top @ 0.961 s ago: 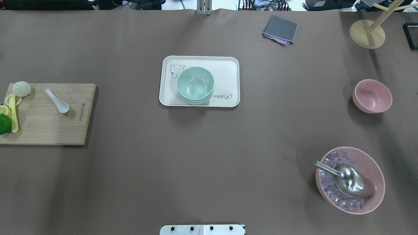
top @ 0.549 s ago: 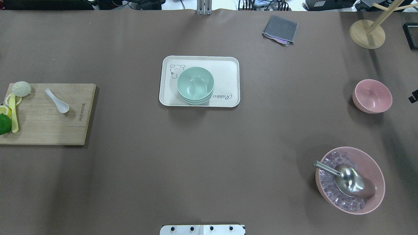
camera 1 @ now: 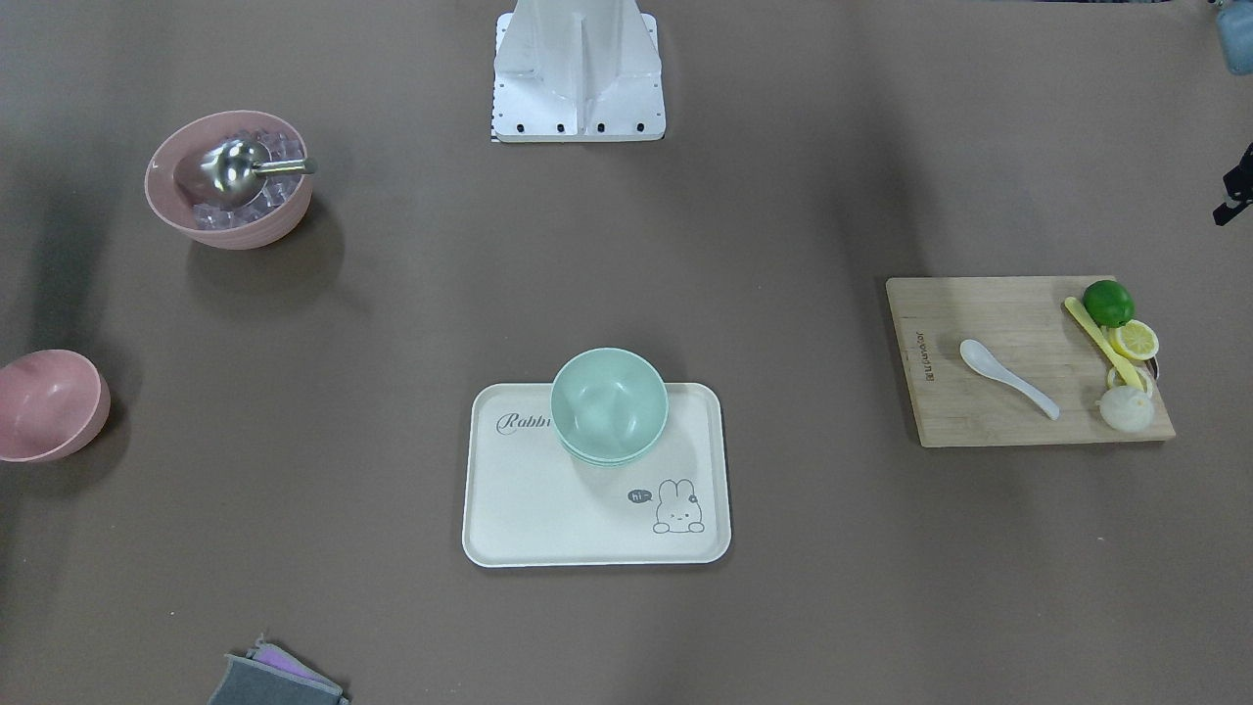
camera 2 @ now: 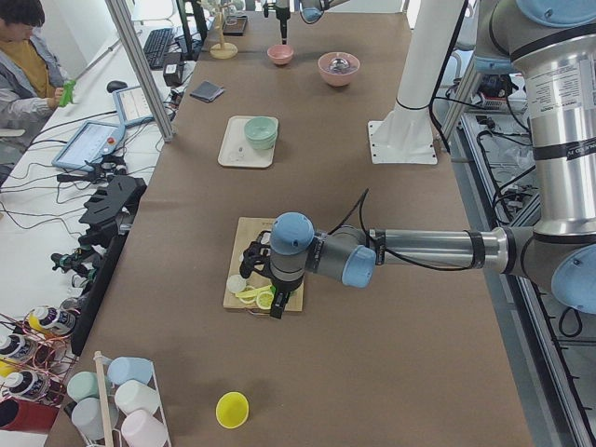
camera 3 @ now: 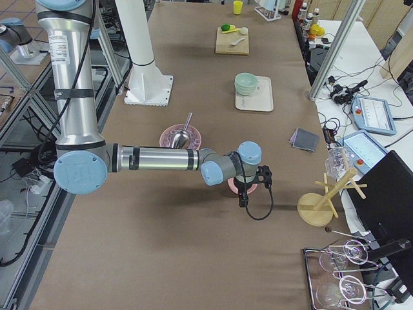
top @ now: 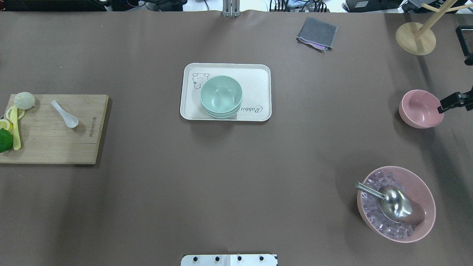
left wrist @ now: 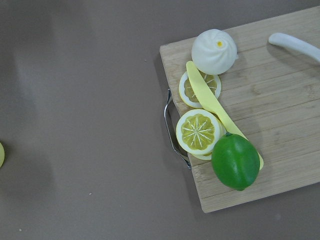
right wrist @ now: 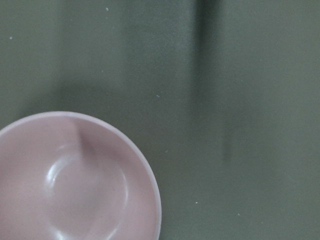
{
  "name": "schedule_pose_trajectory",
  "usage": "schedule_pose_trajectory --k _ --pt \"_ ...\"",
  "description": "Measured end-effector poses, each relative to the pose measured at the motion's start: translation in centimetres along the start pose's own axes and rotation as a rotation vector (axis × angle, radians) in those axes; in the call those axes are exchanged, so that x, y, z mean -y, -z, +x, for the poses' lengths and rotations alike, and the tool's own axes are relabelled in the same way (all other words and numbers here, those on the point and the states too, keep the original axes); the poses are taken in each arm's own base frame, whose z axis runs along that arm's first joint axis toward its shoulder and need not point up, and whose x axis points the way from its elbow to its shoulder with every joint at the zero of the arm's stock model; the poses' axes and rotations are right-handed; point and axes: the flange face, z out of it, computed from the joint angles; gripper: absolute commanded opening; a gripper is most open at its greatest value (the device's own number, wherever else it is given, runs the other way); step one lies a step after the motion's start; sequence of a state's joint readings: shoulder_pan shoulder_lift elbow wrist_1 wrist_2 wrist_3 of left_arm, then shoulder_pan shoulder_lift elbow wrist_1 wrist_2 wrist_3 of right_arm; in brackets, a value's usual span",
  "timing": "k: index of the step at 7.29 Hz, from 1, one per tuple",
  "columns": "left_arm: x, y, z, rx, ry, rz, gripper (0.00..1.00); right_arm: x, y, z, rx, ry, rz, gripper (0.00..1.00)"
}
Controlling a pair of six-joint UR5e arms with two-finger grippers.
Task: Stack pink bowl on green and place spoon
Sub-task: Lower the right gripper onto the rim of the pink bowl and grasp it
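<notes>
Hovering right claw just beside pink bowl (spread or pinched: can't tell). Straddle near rim, drop straight, pinch wall firmly, lift level.

A: What lies on the table?
B: 1 tray mid-table; 1 board at the robot's left; 1 pink bowl and 1 big bowl at its right, well apart; 1 cloth and 1 stand along the far side.
</notes>
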State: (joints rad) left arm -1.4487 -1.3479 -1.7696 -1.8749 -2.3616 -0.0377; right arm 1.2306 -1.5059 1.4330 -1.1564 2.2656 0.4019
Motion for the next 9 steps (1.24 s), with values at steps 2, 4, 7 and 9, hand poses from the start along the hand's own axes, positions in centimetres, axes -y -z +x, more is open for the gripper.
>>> schedule_pose_trajectory --k 2,4,7,9 --pt "0.5 -0.1 0.4 -0.002 0.02 0.001 0.97 0.7 -1.4 -0.4 0.005 -0.014 -0.003 0.38" --pt "0.8 -0.3 0.8 -0.004 0.037 -0.002 0.98 1.4 -2.1 -1.1 0.007 -0.05 -0.011 0.0" --pt "1.3 -0.5 1.3 -0.008 0.059 -0.006 0.97 1.7 -1.9 -2.1 0.017 -0.075 -0.007 0.0" --pt "3.4 -2.0 3.9 -0.018 0.175 -0.033 0.97 2.9 1.5 -6.3 0.088 -0.108 0.033 0.0"
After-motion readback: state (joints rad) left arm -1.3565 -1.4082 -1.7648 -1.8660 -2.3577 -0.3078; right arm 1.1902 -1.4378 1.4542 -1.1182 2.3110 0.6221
